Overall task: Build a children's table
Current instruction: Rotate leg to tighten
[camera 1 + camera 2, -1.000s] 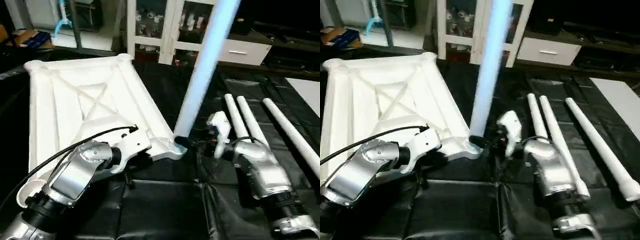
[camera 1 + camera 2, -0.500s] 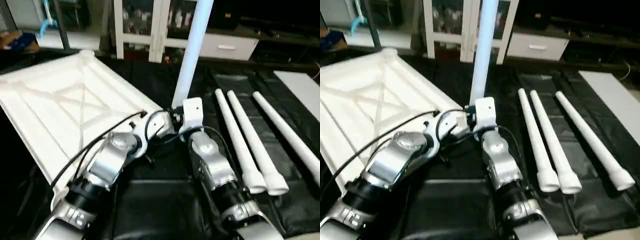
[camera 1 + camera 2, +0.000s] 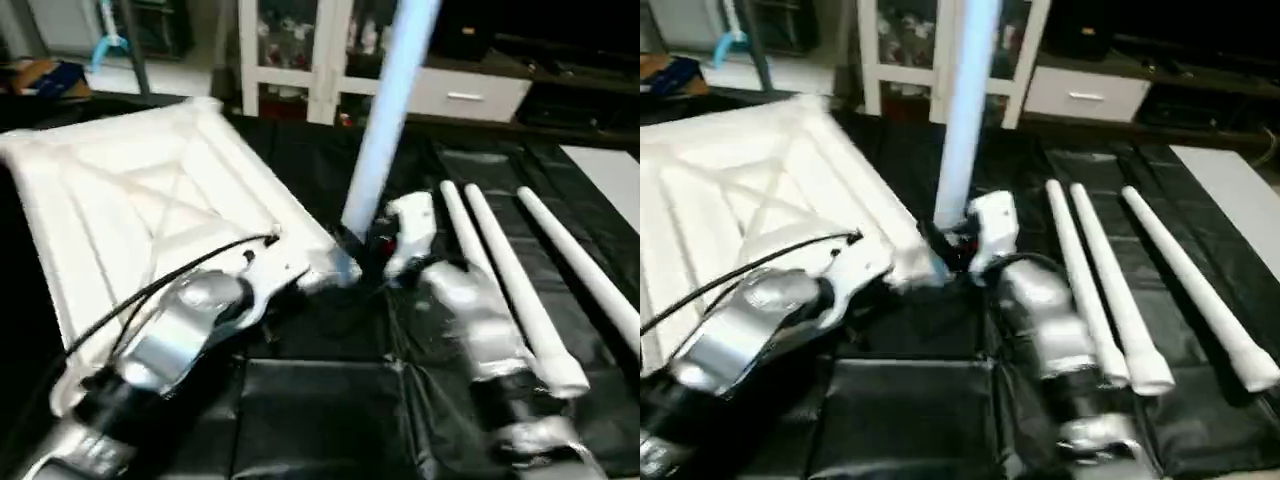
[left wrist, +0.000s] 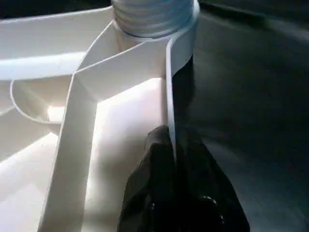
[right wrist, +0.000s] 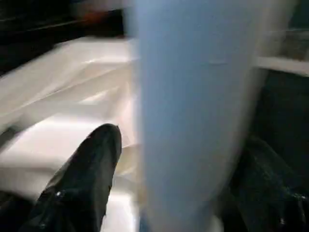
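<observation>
The white table top (image 3: 150, 215) lies upside down on the black cloth (image 3: 330, 420), its X-shaped ribs facing up, turned so that 1 corner points toward the robot's middle. In that near corner's round socket (image 4: 154, 17) stands 1 leg (image 3: 390, 110), upright and leaning slightly, its upper end running out past the top of the head views.

The left gripper (image 4: 175, 145) is pressed together on the top's thin outer rim just beside that socket, 1 black finger on each side of the white wall, so it pinches the table top. The silver left forearm (image 3: 170, 340) reaches in across the near edge of the top, a black cable (image 3: 170, 280) looping over it.

The right gripper (image 5: 178, 188) sits at the foot of the standing leg, its 2 black fingers (image 5: 91, 169) spread on either side of the tube; whether they touch it I cannot tell.

The other 3 legs (image 3: 520, 290) lie side by side on the cloth to the robot's right, well apart from the top. A white cabinet (image 3: 320, 50) stands behind.
</observation>
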You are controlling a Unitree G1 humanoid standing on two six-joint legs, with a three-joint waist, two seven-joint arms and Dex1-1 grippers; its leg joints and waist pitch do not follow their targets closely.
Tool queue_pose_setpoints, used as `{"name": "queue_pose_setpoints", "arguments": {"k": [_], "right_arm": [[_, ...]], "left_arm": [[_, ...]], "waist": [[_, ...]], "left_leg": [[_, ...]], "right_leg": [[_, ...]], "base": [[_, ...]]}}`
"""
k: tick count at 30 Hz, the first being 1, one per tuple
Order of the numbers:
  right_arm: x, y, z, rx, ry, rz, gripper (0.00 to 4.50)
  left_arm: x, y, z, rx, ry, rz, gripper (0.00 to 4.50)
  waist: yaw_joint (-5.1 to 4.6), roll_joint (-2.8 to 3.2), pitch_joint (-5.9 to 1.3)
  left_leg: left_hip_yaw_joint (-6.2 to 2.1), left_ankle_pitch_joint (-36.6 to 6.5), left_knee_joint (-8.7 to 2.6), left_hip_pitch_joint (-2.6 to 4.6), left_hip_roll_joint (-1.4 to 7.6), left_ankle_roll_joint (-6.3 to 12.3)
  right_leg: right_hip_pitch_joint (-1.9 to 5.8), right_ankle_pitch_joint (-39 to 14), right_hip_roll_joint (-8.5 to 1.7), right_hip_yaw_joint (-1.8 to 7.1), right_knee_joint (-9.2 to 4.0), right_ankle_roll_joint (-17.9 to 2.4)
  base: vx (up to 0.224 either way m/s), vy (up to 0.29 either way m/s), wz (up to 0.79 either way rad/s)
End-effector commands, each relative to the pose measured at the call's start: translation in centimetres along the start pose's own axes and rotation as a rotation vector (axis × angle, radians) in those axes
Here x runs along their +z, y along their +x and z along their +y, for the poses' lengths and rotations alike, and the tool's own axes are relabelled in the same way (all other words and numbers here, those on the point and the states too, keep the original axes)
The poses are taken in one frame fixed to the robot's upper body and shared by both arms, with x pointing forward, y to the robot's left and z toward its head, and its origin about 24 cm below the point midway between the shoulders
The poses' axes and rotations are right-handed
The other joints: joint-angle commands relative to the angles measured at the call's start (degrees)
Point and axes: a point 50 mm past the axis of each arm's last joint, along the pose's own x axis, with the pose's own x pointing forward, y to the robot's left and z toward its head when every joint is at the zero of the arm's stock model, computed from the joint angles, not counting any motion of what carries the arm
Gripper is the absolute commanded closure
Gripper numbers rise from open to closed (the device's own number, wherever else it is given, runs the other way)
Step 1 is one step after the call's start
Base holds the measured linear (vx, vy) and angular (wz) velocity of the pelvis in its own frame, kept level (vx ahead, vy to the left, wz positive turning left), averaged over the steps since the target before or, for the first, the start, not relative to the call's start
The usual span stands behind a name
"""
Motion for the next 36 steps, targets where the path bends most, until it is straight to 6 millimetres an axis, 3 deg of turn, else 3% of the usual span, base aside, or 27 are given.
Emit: {"name": "queue_pose_setpoints", "arguments": {"k": [1,2,3,6,10,11,20,26,36], "right_arm": [[-0.1,-1.1,-0.1,0.095,-0.005,0.032,1.15],[-0.2,-1.5,-0.4,0.102,-0.012,0.050,1.15],[-0.3,-1.8,-0.6,0.107,-0.017,0.065,1.15],[-0.8,-3.1,-1.5,0.131,-0.028,0.129,1.15],[-1.2,-3.8,-1.5,0.182,-0.033,0.178,1.15],[-1.3,-3.9,-1.5,0.194,-0.034,0.186,1.15],[-1.8,-4.2,-1.3,0.271,0.008,0.216,1.79],[-1.9,-4.1,-1.2,0.277,0.028,0.204,2.39],[-2.3,-4.1,-1.3,0.230,0.038,0.191,2.54]], "left_arm": [[-0.2,0.3,-1.6,-0.127,0.020,0.000,4.50],[-0.2,0.1,-1.7,-0.147,0.025,-0.004,4.50],[-0.1,0.0,-1.8,-0.158,0.035,-0.011,4.50],[-0.1,-0.4,-1.9,-0.190,0.046,-0.033,4.50],[-0.1,-0.6,-2.0,-0.208,0.057,-0.040,4.50],[-0.1,-0.6,-2.0,-0.210,0.057,-0.040,4.50],[-0.1,-0.8,-2.1,-0.226,0.064,-0.043,4.50],[-0.2,-0.8,-2.1,-0.234,0.068,-0.041,4.50],[-0.2,-0.7,-2.2,-0.245,0.067,-0.040,4.50]], "waist": [[-0.05,1.69,-3.16],[0.10,1.63,-3.21],[0.23,1.10,-3.26],[0.60,1.17,-3.24],[0.71,1.06,-3.35],[0.66,0.46,-3.44],[0.73,0.92,-3.50],[0.81,0.86,-3.59],[0.74,0.90,-3.58]], "left_leg": [[-0.60,-4.5,-4.67,1.03,3.21,2.63],[-0.56,-4.8,-4.69,1.12,3.16,2.38],[-0.57,-4.5,-4.68,0.91,3.09,2.29],[-0.40,-4.9,-4.56,1.18,3.06,2.15],[-0.53,-4.2,-4.57,1.01,3.05,2.05],[-0.43,-3.8,-4.46,0.88,3.02,2.43],[-0.53,-3.1,-4.37,0.88,3.06,2.97],[-0.54,-2.3,-4.31,0.90,3.03,3.03],[-0.56,-3.7,-4.37,0.90,3.00,2.35]], "right_leg": [[2.70,2.5,-3.83,2.16,-3.30,-15.0],[2.67,1.4,-3.82,2.09,-3.39,-15.3],[2.88,0.3,-3.96,2.13,-3.35,-15.2],[2.61,-1.2,-3.98,2.18,-3.60,-15.0],[2.72,-1.2,-4.00,2.14,-3.51,-14.8],[2.85,-0.9,-3.99,2.16,-3.53,-14.9],[2.75,-0.8,-4.03,2.08,-3.44,-15.3],[2.86,0.4,-4.01,2.04,-3.24,-15.6],[2.84,-0.7,-3.99,2.05,-3.33,-15.3]], "base": [[0.000,0.000,0.00],[0.000,0.000,0.00],[0.000,0.000,0.00],[0.000,0.000,0.00],[0.000,0.000,0.00],[0.000,0.000,0.00],[0.000,0.000,0.00],[0.000,0.000,0.00],[0.000,0.000,0.00]]}}
